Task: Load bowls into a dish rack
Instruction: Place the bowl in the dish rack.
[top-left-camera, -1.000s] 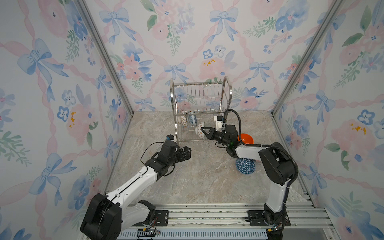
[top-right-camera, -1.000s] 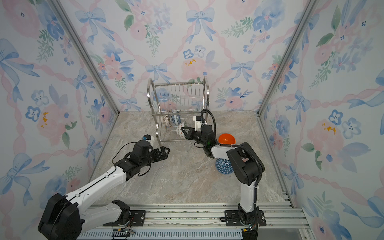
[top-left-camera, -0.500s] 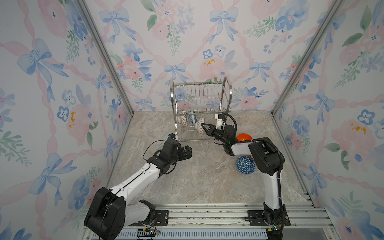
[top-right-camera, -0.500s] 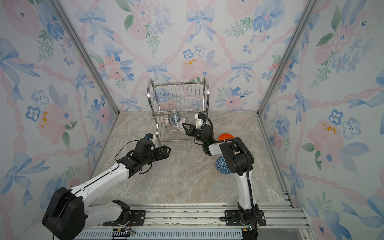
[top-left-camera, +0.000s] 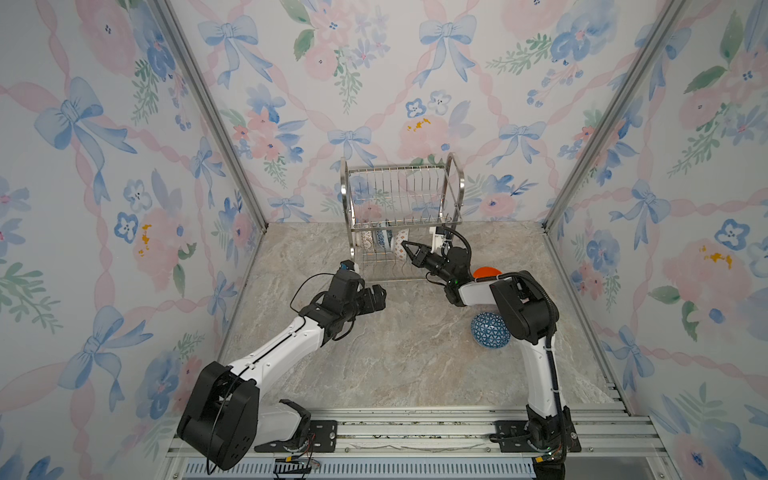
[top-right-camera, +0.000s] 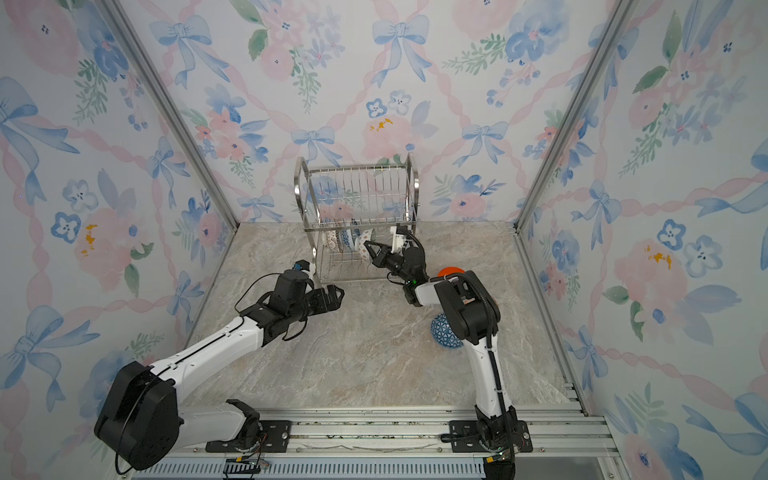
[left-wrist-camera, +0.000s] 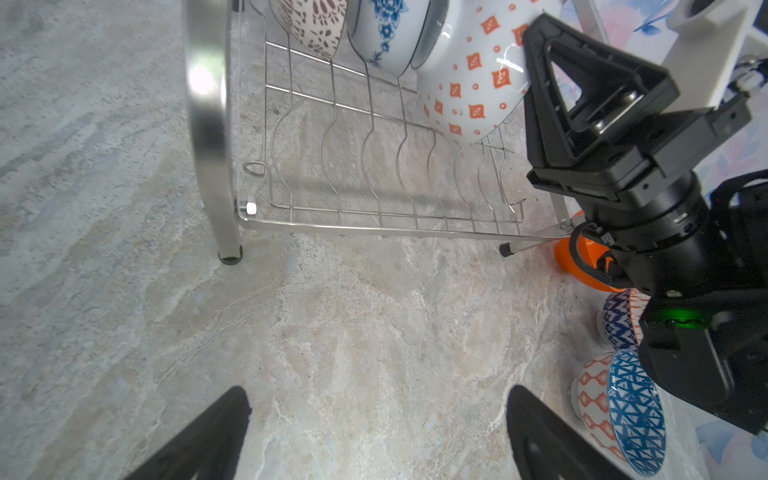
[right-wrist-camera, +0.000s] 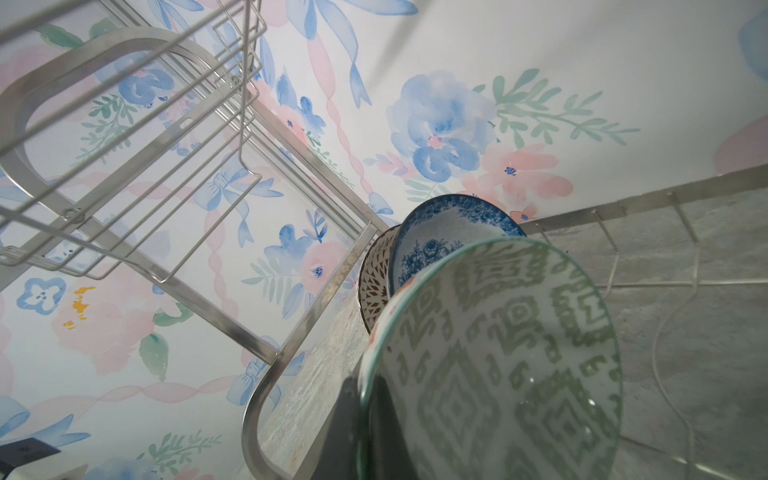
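We see right gripper (top-left-camera: 409, 250), frame centre, clamped on the glossy white orange-diamond bowl (left-wrist-camera: 465, 83) in the steel wire dish rack's (top-left-camera: 399, 195) lower tier; left gripper (top-left-camera: 376, 296) spread wide.

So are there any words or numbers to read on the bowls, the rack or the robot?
No readable words or numbers anywhere.
The orange-diamond bowl and blue-flower bowl show only patterns; the dish rack is bare metal.
A dark block has tiny pale marks, too small to read.
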